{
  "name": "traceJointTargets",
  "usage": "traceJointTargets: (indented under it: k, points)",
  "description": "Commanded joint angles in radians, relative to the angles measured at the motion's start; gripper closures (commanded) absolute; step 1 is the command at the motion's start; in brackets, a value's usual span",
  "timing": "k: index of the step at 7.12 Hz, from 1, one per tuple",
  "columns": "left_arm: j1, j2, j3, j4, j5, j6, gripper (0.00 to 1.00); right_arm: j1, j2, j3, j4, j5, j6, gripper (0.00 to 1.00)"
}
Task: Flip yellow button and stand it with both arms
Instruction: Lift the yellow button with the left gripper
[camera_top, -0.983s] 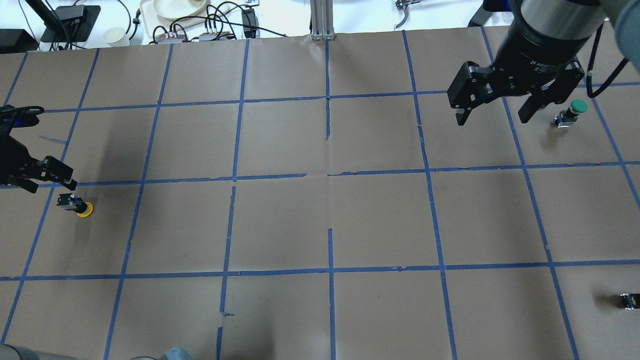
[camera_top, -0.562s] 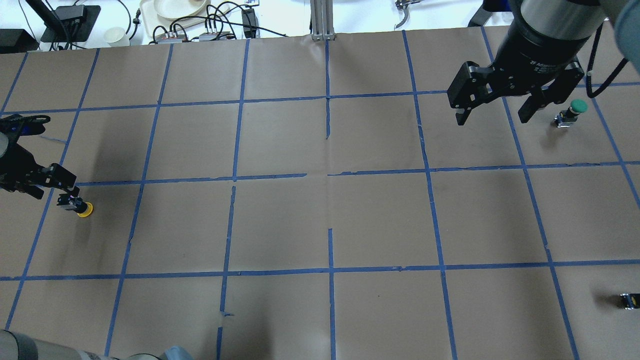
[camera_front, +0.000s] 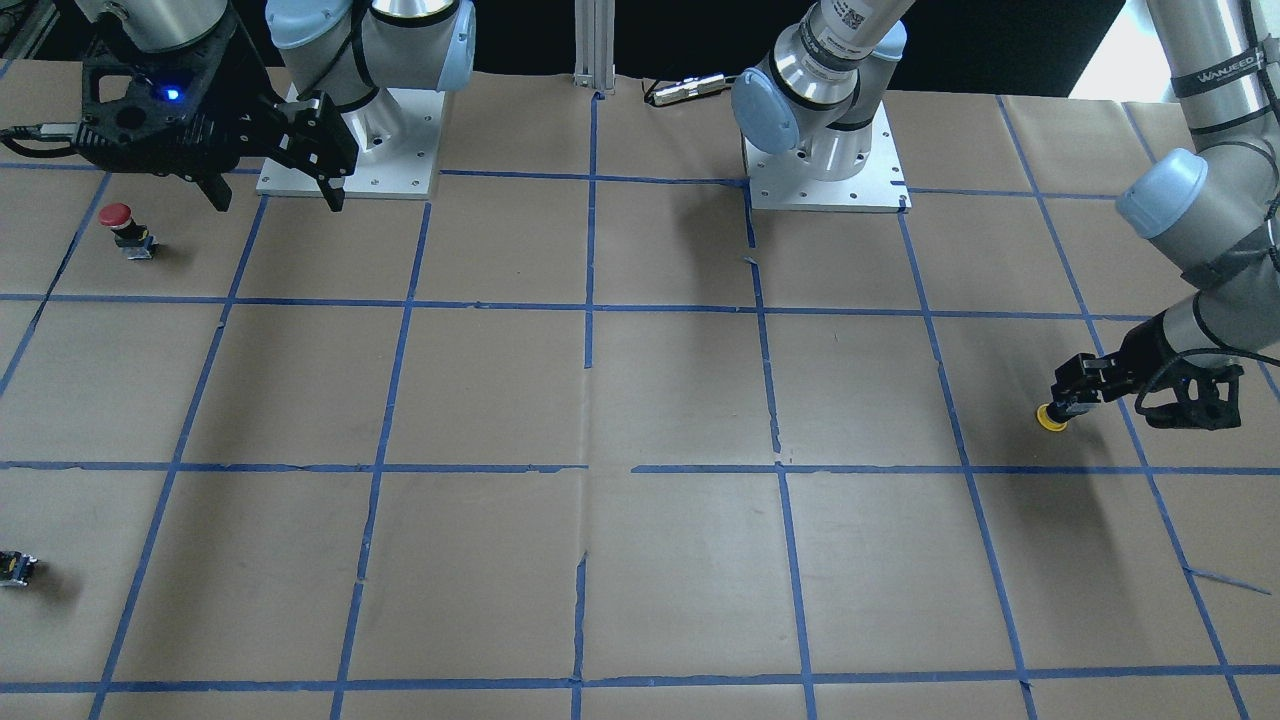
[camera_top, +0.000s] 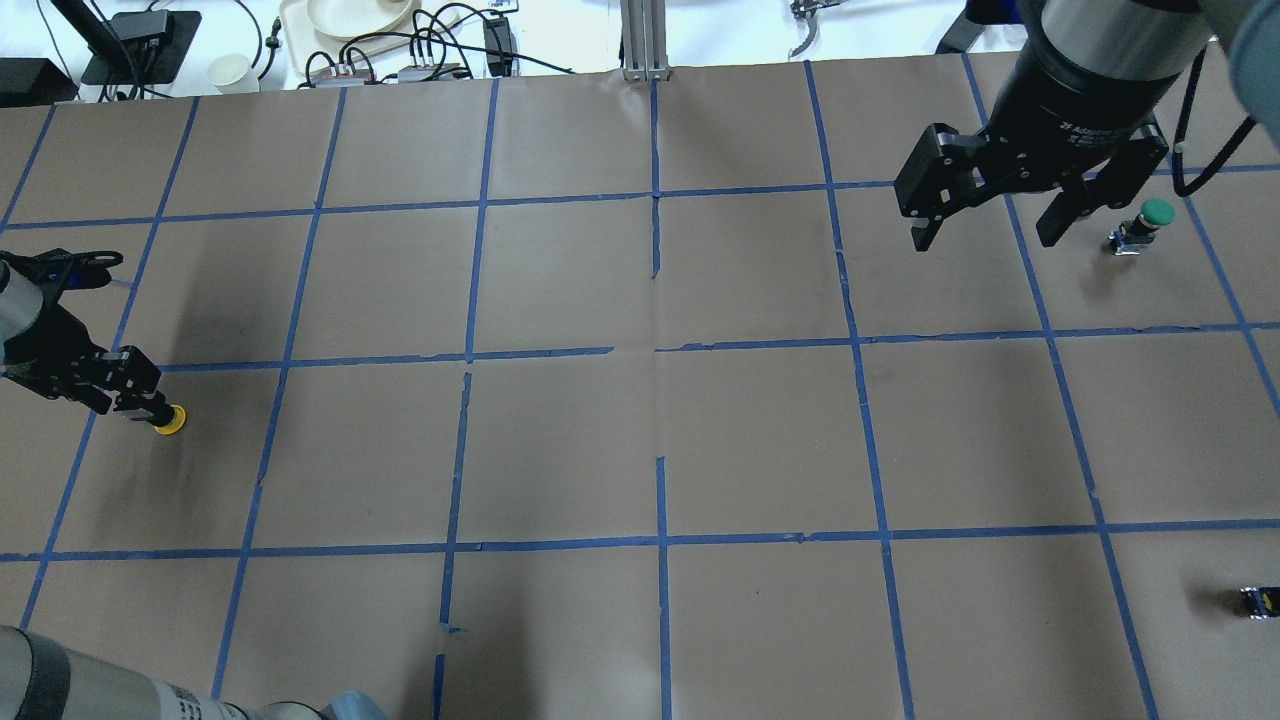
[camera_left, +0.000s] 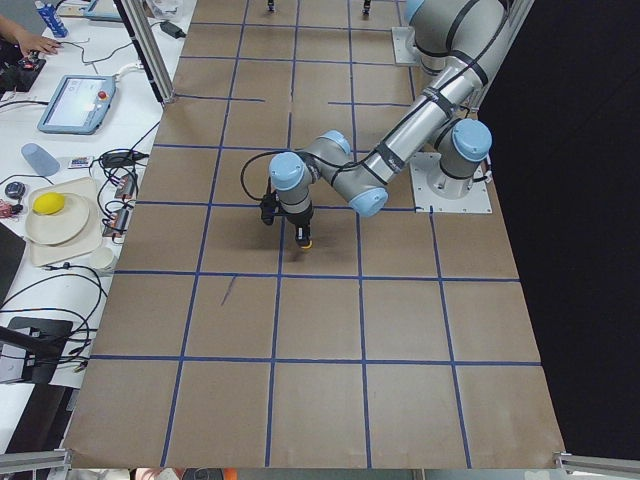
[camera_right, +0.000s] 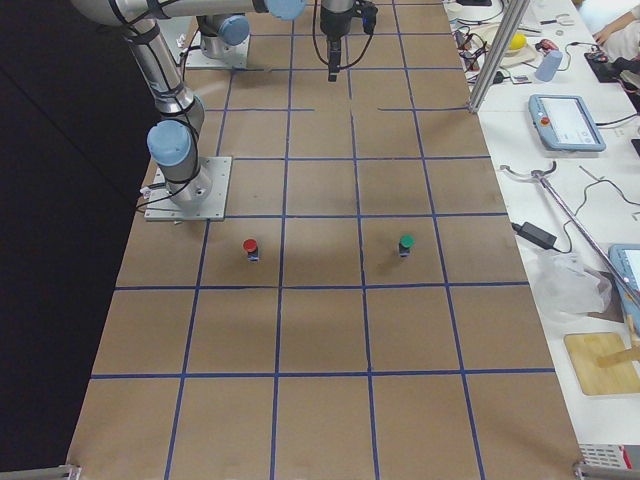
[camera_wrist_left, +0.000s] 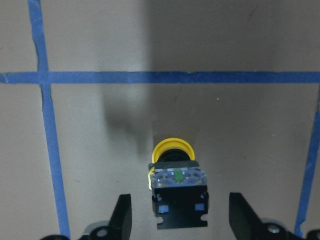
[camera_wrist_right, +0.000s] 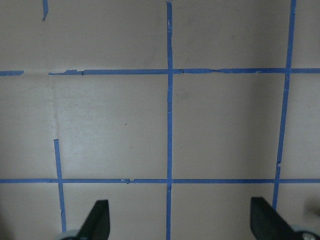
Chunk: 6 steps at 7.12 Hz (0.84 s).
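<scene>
The yellow button rests at the table's left side with its yellow cap on the paper and its grey-black base toward my left gripper. It also shows in the front view and the left wrist view. My left gripper is open, with a finger on each side of the base block, not touching it. My right gripper hangs open and empty above the far right of the table, and its wrist view shows only bare paper and tape.
A green-capped button stands just right of my right gripper. A red-capped button stands near the right arm's base. Only its base shows at the near right edge of the top view. Blue tape lines grid the brown paper.
My left gripper has moved toward the yellow button and now straddles its base. The button and the right arm have stayed put.
</scene>
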<state>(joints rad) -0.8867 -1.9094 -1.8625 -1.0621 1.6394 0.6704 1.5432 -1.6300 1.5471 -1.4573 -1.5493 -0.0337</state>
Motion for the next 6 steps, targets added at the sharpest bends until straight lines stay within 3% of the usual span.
traceJointTargets:
  k: [1,4,6]
  points:
    - [0.000,-0.013,0.000,0.004,0.000,-0.006,0.28,0.000,-0.001,-0.001,0.000,0.000,0.000,0.00]
    - [0.000,-0.010,0.000,0.002,0.005,-0.005,0.36,0.000,-0.001,-0.001,0.000,0.000,0.000,0.00]
    - [0.000,-0.008,0.000,-0.005,0.005,-0.005,0.69,0.000,0.001,-0.001,0.000,0.000,0.000,0.00]
